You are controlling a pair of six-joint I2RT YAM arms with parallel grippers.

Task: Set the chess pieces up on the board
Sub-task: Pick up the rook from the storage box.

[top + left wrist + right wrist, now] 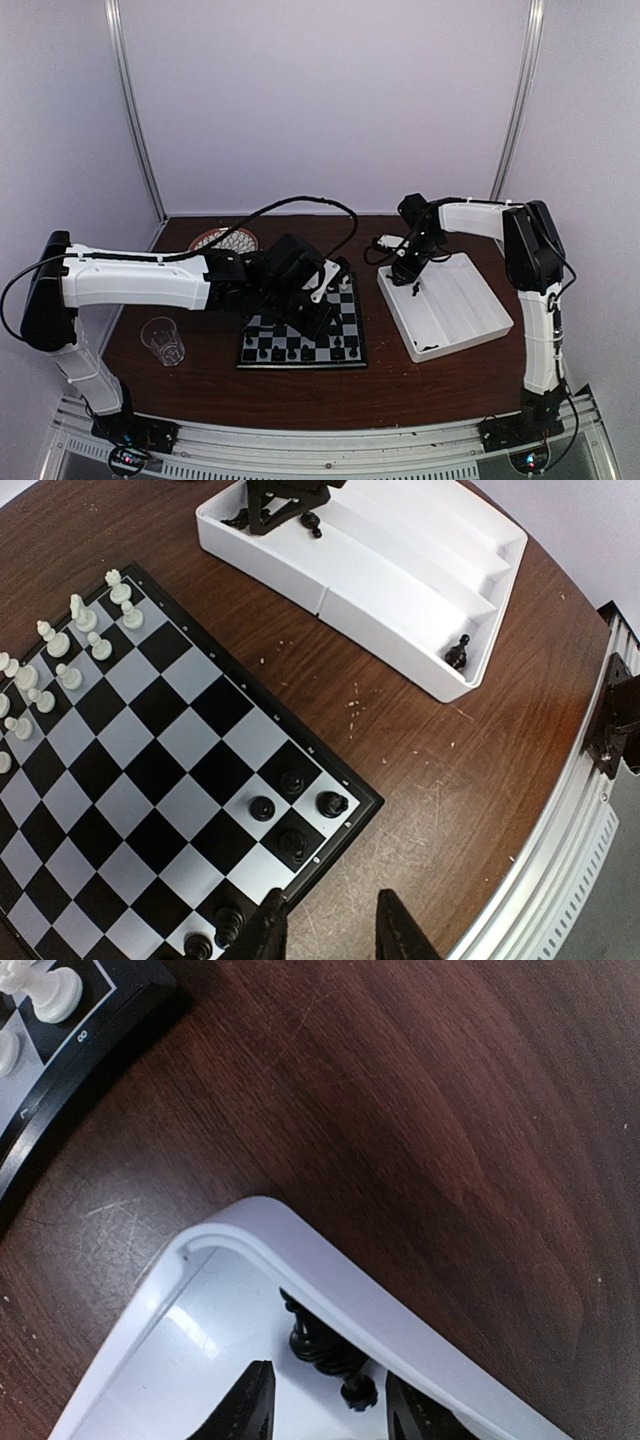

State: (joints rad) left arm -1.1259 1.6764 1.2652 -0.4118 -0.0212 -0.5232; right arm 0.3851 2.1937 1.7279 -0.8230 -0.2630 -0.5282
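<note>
Board [300, 345] lay mid-table with the white tray [455, 310] just to its right. Risks, my read:
- The left arm hung low over the board, so a loose sweep would topple the standing black pieces [292, 810] at the near-right corner.
- Left gripper [330, 935] was spread and empty.
- Right gripper [335, 1410] was spread, straddling one black man by the tray's far-left corner wall. Closing could pinch it or squirt it out.

White pieces [70, 640] stood at the board's far end. The tray otherwise held a black piece [457, 652] in a near corner and another just beside the right gripper.

One each: board [130, 780], tray [462, 312], glass [163, 341], plate [226, 239].
</note>
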